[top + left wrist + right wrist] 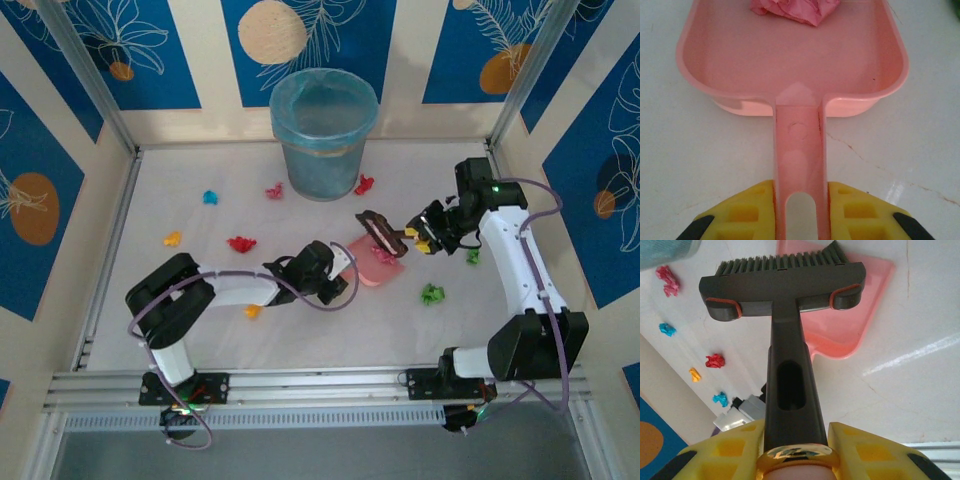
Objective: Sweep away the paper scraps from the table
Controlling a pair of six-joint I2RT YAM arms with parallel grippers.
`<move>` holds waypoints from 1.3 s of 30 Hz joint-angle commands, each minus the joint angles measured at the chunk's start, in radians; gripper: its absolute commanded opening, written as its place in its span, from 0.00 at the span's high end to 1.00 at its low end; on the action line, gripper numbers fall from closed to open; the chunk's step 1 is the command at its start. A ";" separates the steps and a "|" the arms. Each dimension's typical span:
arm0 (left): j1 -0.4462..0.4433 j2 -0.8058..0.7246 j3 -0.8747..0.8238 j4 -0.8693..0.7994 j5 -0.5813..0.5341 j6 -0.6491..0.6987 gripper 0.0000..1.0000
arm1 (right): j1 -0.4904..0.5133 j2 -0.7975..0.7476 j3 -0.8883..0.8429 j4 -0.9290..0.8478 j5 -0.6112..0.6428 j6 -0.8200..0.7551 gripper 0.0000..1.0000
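The right gripper [795, 442] is clamped on the handle of a dark grey plastic hand brush [782, 287], its bristles at the open edge of a pink plastic dustpan [735, 60] whose handle the left gripper [800, 212] pinches tight. One pink crumpled wad [790, 10] lies in the pan, while the other coloured paper scraps [241, 243] are scattered over the white table [300, 330], some near the blue-lined bin [323, 135].

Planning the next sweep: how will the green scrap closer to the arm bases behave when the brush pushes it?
The green scrap looks like a small crumpled wad, so it is probably very light and easy to slide on the smooth table. Being lumpy, it may tumble or slip sideways off the brush before reaching the dustpan. It should squash, not break.
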 commanded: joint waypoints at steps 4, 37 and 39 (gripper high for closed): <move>0.015 0.025 0.021 -0.062 0.014 -0.034 0.98 | 0.057 -0.071 -0.039 -0.060 -0.045 0.056 1.00; 0.026 -0.541 0.335 -0.758 -0.122 -0.028 1.00 | -0.005 -0.318 0.053 0.000 0.501 0.015 1.00; 0.030 -0.527 0.414 -0.825 -0.148 -0.017 1.00 | 0.004 -0.298 0.025 0.005 0.460 0.023 1.00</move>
